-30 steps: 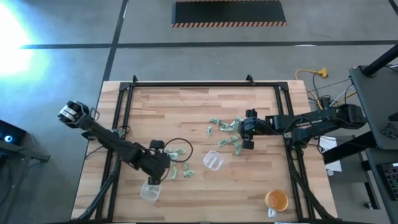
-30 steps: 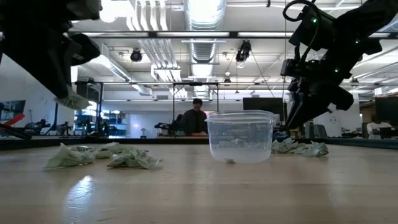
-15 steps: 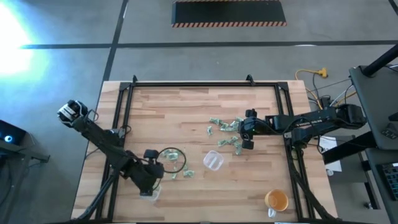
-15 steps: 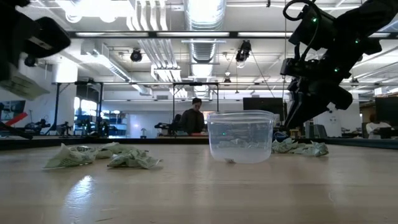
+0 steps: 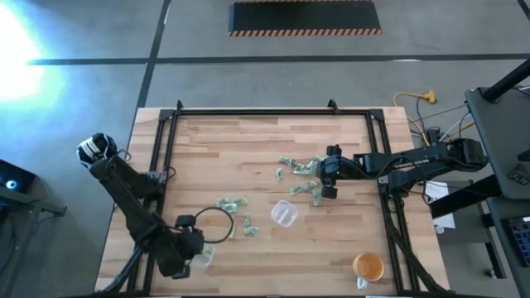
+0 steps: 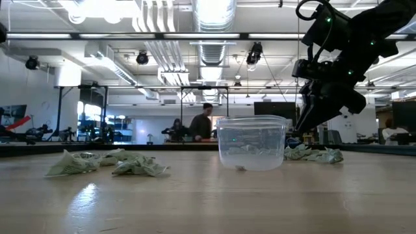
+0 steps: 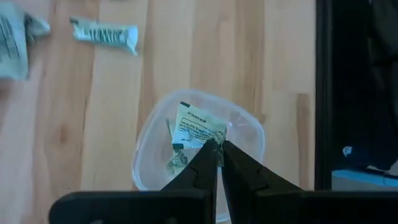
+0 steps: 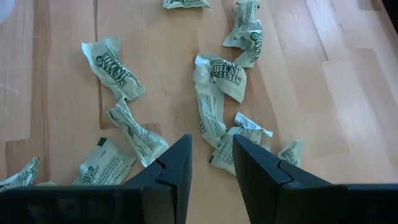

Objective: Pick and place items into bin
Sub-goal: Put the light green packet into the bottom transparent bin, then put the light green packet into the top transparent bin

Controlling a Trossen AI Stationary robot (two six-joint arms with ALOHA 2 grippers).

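The left tool (image 7: 216,148), pinched shut on one wrapper (image 7: 198,128), hangs over the clear cup (image 7: 249,134) at the surface's near left edge. If the wrapper clings on release, it could drift outside. The right tool (image 8: 210,163) hovers half-open, empty, above scattered wrappers (image 8: 217,81).

We see green-and-white printed wrappers (image 8: 221,70), a pale striped wood worktop (image 5: 248,149), a clear cup (image 6: 251,142), an orange cup (image 5: 368,266).

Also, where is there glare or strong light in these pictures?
High view: a bright flare whitens the floor at the upper left, off the table. Low view: ceiling lights burn out overhead, and the right pincer shows as a dark silhouette; a pale sheen lies on the wood near the wrappers.
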